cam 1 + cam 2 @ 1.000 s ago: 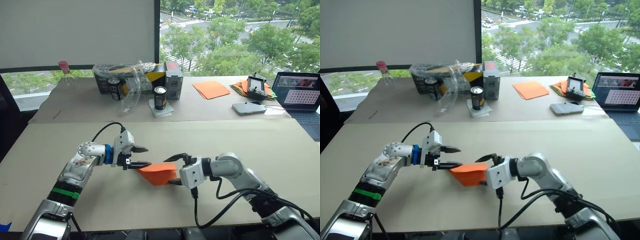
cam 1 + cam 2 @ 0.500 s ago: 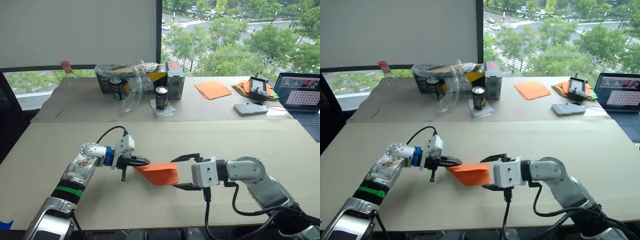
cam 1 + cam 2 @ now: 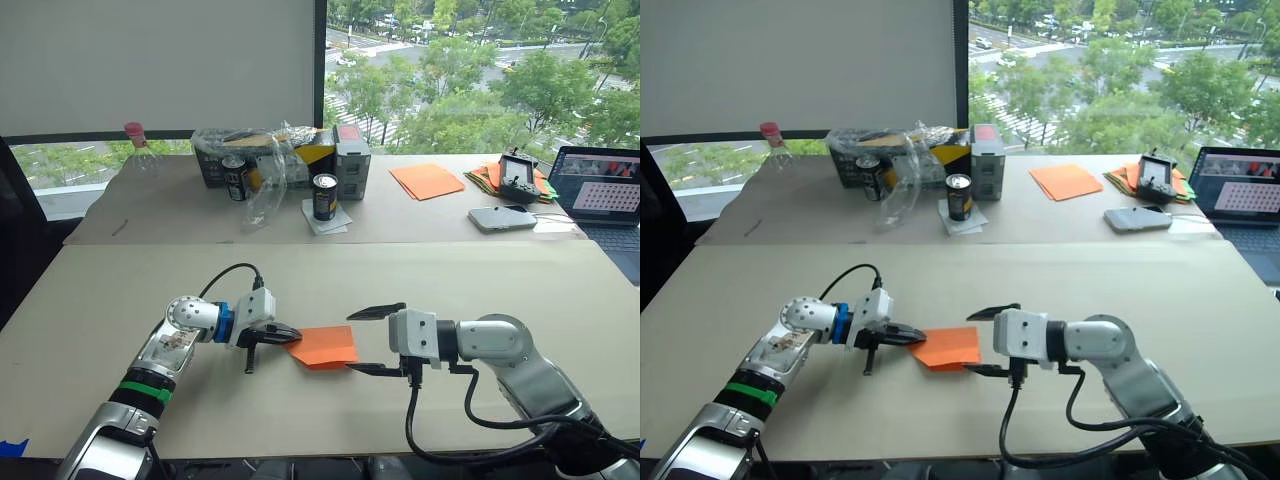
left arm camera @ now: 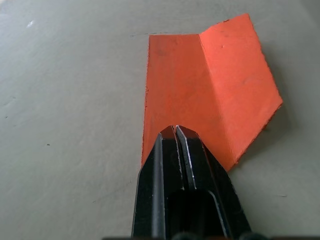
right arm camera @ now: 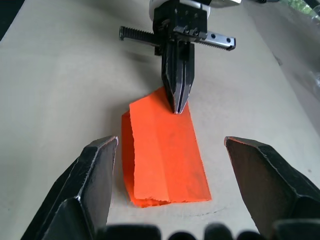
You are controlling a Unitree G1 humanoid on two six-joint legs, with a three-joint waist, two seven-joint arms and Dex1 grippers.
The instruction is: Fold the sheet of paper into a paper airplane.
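The sheet of paper (image 3: 322,345) is bright orange, folded into a narrow creased strip, and lies on the beige table (image 3: 480,280) between my two grippers. My left gripper (image 3: 288,331) is shut. Its joined fingertips rest on top of the paper's left end, with the paper running under them in the left wrist view (image 4: 175,129). My right gripper (image 3: 372,340) stands open just right of the paper. Its two fingers are spread wide and touch nothing, and the right wrist view shows the paper (image 5: 165,150) beyond them.
On the back table stand two dark cans (image 3: 322,196), a basket with clear plastic wrap (image 3: 255,160), a grey box (image 3: 352,155) and a bottle (image 3: 133,145). Smooth orange sheets (image 3: 425,180), a coloured paper pile (image 3: 490,175), a phone (image 3: 500,216) and a laptop (image 3: 605,195) lie at the right.
My left gripper has closed and turned, and the paper has come down from a slight lift to lie flat. My right gripper has drawn back to the right, off the paper.
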